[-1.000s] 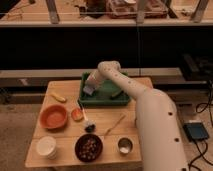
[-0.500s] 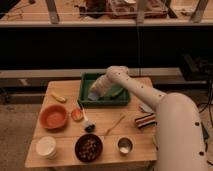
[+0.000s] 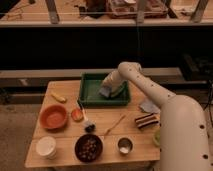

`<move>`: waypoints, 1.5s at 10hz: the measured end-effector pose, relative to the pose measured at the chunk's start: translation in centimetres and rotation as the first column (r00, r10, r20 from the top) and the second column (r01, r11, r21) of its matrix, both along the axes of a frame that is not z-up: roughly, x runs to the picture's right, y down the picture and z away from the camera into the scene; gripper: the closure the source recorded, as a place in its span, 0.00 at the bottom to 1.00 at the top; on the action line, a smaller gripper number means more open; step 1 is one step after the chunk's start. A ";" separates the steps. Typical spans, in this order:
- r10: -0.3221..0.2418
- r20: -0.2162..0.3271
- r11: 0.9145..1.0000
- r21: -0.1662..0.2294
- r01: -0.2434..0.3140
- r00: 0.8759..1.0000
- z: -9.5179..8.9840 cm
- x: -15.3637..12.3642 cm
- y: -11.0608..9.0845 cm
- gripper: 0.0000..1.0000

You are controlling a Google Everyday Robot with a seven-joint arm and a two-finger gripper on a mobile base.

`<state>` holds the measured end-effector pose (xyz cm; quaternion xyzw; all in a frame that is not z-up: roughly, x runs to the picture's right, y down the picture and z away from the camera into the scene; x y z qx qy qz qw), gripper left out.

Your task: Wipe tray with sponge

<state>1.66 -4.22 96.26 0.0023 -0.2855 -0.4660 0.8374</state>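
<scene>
The dark-green tray [image 3: 91, 96] sits at the back middle of the wooden table. My gripper [image 3: 106, 90] is down inside the tray, near its middle, at the end of the white arm that reaches in from the lower right. It is shut on the pale blue-grey sponge [image 3: 104, 92], which rests against the tray floor. The right part of the tray floor is partly hidden by the wrist.
In front of the tray are an orange-red bowl [image 3: 53, 116], a small orange chunk [image 3: 77, 115], a dark-headed brush [image 3: 86, 121] and a wooden stick [image 3: 114, 125]. A white cup [image 3: 46, 147], a dark bowl of nuts [image 3: 89, 148] and a metal cup [image 3: 124, 145] line the front edge. A striped block [image 3: 146, 120] and a pale cloth [image 3: 149, 106] lie right.
My gripper has slid with the sponge from the tray's left side rightward toward its middle. Nothing else on the table has moved.
</scene>
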 end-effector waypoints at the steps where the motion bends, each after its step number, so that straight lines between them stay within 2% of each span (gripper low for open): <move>1: -0.001 -0.012 1.000 0.009 0.001 1.000 0.8 -0.3 -0.8 0.85; 2: -0.001 -0.017 1.000 0.015 0.001 1.000 1.6 -1.0 -1.6 0.85; 3: 0.004 -0.024 1.000 0.012 -0.004 1.000 3.1 -2.4 -2.5 0.85; 5: 0.005 -0.014 1.000 0.005 -0.004 1.000 4.5 -5.9 -3.2 0.85; 7: 0.000 0.011 1.000 -0.010 0.000 1.000 5.1 -9.5 -3.2 0.85; 9: -0.041 0.051 0.999 -0.030 0.042 0.998 4.5 -11.8 -2.0 0.85; 12: -0.112 0.110 0.991 -0.062 0.119 0.988 1.8 -11.6 1.8 0.85; 14: -0.150 0.135 0.983 -0.080 0.162 0.979 0.6 -9.1 3.2 0.85; 15: -0.157 0.141 0.982 -0.085 0.170 0.978 0.4 -7.9 3.2 0.85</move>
